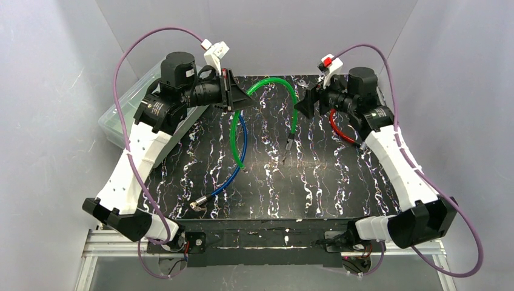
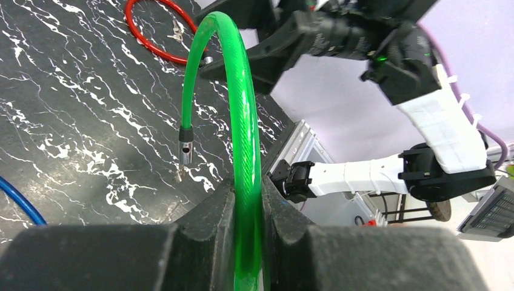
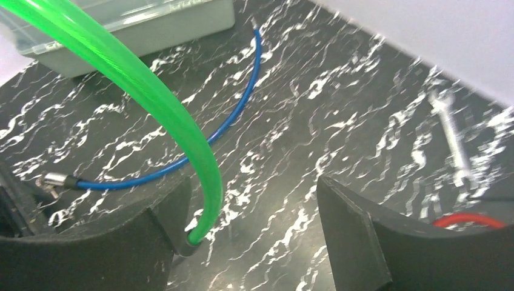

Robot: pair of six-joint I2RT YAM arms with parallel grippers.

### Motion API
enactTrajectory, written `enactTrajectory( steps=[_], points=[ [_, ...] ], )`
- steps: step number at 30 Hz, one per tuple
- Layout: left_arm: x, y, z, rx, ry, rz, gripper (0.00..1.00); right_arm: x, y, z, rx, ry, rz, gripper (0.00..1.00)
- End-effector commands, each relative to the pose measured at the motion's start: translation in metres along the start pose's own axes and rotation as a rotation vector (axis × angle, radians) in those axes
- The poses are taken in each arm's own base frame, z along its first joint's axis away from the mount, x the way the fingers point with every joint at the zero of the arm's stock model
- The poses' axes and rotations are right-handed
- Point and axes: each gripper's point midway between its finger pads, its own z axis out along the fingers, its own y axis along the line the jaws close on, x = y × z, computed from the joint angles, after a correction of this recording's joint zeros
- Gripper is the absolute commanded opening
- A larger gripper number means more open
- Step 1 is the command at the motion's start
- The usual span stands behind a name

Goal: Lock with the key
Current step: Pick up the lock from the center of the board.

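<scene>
A green cable lock [image 1: 274, 82] arches up off the black marbled table [image 1: 339, 182]. My left gripper [image 1: 245, 102] is shut on it, and the cable [image 2: 242, 109] runs straight up between the fingers [image 2: 212, 212]. Its free end [image 2: 186, 142], a black collar with a metal tip, hangs just over the table, with a small metal piece [image 2: 180, 174] under it that may be the key. My right gripper [image 1: 301, 104] stands open beside the cable's right leg. In the right wrist view that collar end [image 3: 191, 237] sits against the left finger [image 3: 163, 212], ungripped.
A blue cable [image 1: 233, 163] with a metal end [image 1: 197, 206] lies across the left middle. A red cable loop [image 1: 340, 130] with small silver keys [image 2: 176, 27] lies under the right arm. A clear plastic bin [image 1: 121, 112] stands on the table at its back left.
</scene>
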Motion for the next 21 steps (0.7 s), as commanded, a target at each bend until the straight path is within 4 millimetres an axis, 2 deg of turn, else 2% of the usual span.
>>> enactTrajectory(
  steps=[1,5,14,21],
  points=[
    [-0.018,-0.028,-0.017,0.078,-0.081,0.021,0.0,0.009,0.015,0.013,-0.101,-0.038,0.096,0.82],
    [-0.02,-0.033,-0.019,0.092,-0.095,-0.007,0.0,0.013,0.021,0.014,-0.132,-0.049,0.135,0.78],
    [-0.022,-0.035,-0.023,0.096,-0.113,-0.02,0.0,0.037,0.014,0.036,-0.116,-0.039,0.262,0.6],
    [-0.026,-0.035,-0.025,0.089,-0.136,-0.023,0.0,0.049,0.013,0.043,-0.102,-0.02,0.281,0.54]
  ],
)
